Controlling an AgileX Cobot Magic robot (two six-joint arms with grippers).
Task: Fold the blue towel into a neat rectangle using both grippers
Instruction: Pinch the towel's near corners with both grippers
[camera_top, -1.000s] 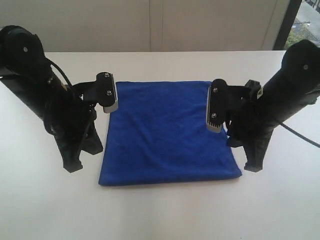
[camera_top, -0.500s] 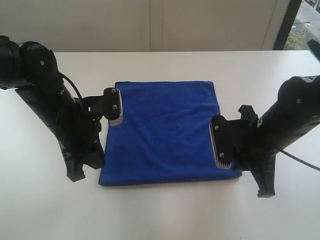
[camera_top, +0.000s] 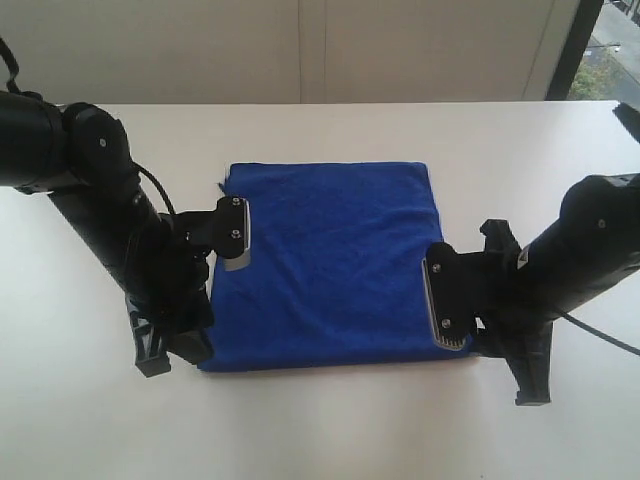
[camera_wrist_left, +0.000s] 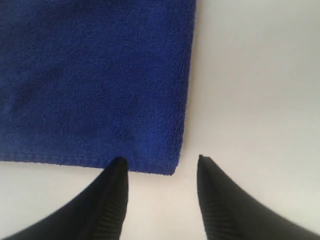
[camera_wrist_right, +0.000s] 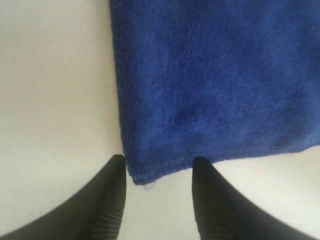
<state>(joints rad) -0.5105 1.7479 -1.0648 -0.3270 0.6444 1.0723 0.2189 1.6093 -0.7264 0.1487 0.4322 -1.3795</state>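
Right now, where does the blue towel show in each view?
Exterior view: blue towel lies in the middle, between the two arms.
Left wrist view: it fills the area beyond the left claw, one corner between the tips.
Right wrist view: same beyond the right claw, corner between the tips.
Shared landmark: the towel's near edge.

We see a white table (camera_top: 330, 430) before a pale panelled wall (camera_top: 180, 50), daylight entering a window (camera_top: 618, 45) at upper right.
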